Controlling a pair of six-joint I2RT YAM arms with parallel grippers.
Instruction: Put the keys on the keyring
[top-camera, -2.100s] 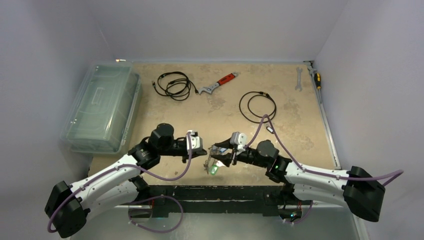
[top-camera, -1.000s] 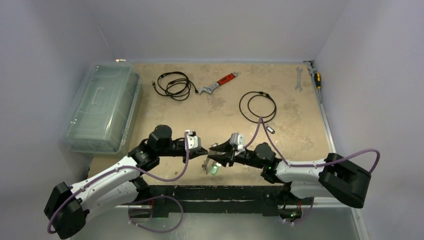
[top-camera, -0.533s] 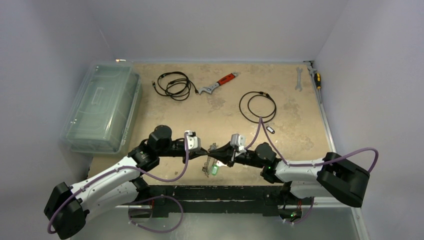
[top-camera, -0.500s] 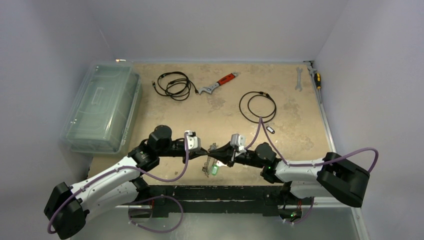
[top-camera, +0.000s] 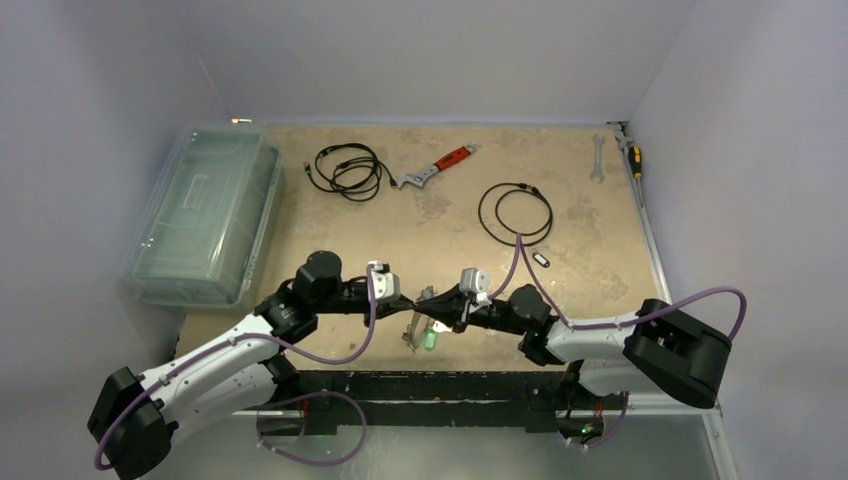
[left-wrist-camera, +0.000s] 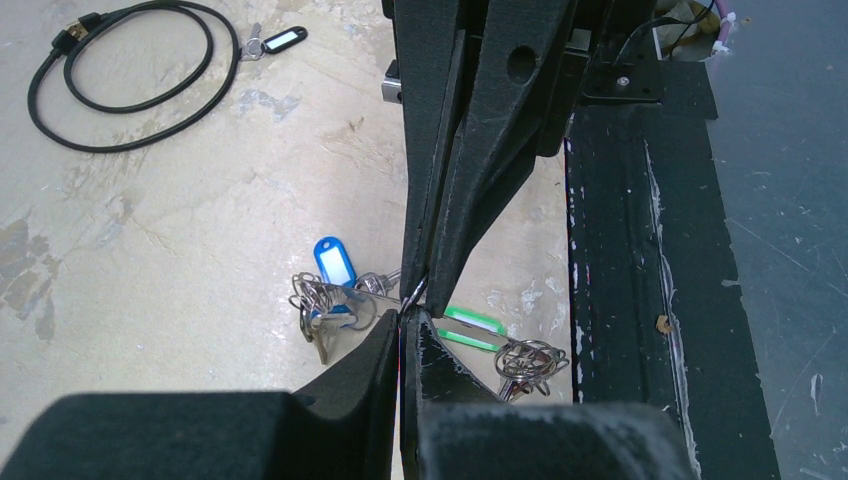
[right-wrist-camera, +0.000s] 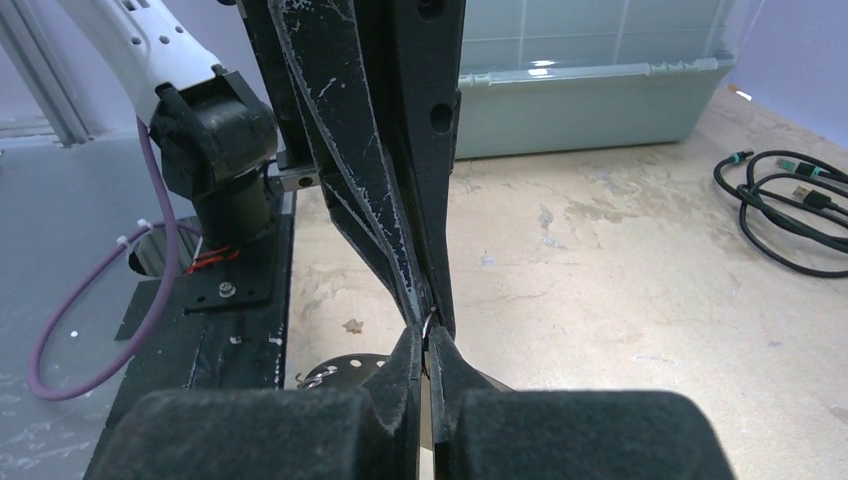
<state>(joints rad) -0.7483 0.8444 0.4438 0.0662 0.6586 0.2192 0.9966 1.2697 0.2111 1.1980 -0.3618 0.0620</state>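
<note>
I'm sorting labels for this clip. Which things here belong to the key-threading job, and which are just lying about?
Job: keyring; blue-tagged keys; green-tagged keys; dark-tagged key.

Lying about: black cable loop; tangled black cable; red-handled wrench; spanner; screwdriver; clear plastic box.

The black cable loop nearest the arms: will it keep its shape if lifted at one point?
Probably not: the cable loop is thin and loosely coiled, so it would likely sag. It looks light; a push should slide it.

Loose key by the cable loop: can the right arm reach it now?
Probably not yet: the right gripper is shut on the keyring and must release first. Nothing covers the loose key.
</note>
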